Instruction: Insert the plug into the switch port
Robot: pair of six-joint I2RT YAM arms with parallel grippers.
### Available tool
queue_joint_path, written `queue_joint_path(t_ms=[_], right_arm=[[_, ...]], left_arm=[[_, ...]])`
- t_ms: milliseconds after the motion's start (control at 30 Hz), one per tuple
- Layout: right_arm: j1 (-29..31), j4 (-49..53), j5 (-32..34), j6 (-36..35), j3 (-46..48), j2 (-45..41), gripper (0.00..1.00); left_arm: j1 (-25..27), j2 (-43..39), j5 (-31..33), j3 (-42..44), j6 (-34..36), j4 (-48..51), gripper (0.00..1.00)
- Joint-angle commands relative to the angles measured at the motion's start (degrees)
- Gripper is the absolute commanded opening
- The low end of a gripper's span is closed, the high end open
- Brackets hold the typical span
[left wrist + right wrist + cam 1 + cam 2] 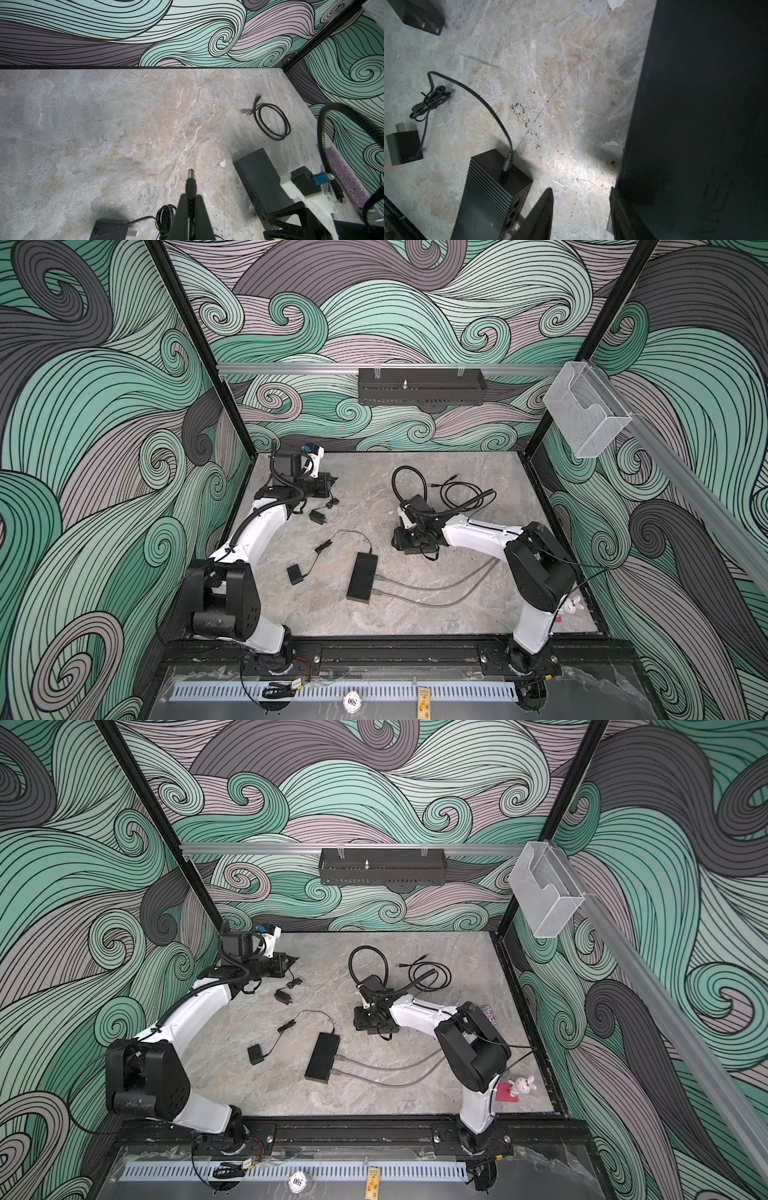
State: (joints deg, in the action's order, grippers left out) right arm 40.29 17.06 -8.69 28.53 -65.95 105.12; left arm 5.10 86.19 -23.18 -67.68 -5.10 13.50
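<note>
The plug (pixel 190 182), a black barrel with a metal tip, juts straight out from between the closed fingers of my left gripper (pixel 190 196), above the table's back left. The switch (pixel 362 577), a narrow matte black brick, lies flat mid-table, well apart from it.

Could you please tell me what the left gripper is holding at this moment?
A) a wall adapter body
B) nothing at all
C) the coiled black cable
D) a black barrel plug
D: in the left wrist view the left gripper is shut on the black barrel plug, whose metal tip sticks out ahead of it.
</note>
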Motion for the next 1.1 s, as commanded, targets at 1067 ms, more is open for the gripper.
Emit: queue_joint_path(t_ms=[1067], right_arm=[[-8.9, 0.0, 0.3, -1.7, 9.9, -19.7, 0.63]], left_arm=[[13.2, 3.9, 1.1, -3.4, 8.9, 4.1, 0.0]])
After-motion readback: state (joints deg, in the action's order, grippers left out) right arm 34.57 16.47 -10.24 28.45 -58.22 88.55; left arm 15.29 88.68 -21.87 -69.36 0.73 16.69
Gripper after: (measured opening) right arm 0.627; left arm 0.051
